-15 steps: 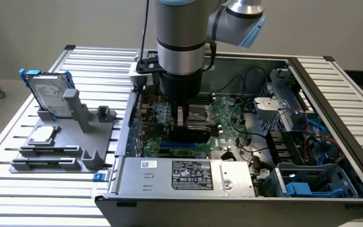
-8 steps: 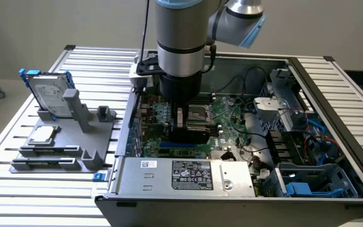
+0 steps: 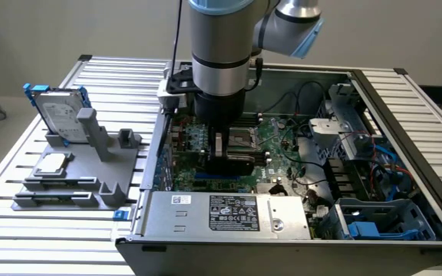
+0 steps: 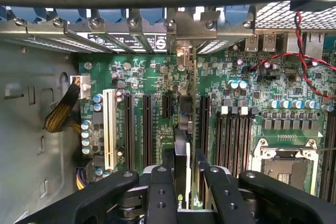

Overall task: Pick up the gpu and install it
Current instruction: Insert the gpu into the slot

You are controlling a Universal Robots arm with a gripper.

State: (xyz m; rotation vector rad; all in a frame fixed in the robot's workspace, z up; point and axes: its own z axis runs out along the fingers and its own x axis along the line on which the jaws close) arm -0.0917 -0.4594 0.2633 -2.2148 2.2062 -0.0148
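Observation:
My gripper [image 3: 225, 150] is lowered inside the open computer case [image 3: 390, 167], over the green motherboard [image 3: 271, 144]. In the wrist view the gripper [image 4: 181, 177] is shut on the gpu [image 4: 181, 148], which I see edge-on between the two black fingers [image 4: 160, 192]. The card stands upright along a black expansion slot [image 4: 203, 124] in the row of slots. Its metal bracket end [image 4: 185, 56] reaches the rear slot openings of the case. In the exterior view the gpu [image 3: 229, 167] shows as a dark block under the wrist, low against the board.
A silver hard drive in a blue frame [image 3: 56, 112] and a small square chip [image 3: 52, 164] sit on the grey fixture [image 3: 75, 184] at the exterior view's left. The power supply [image 3: 229, 213], CPU socket [image 4: 283, 169], white slot [image 4: 109, 129] and red wires [image 4: 310, 72] surround the card.

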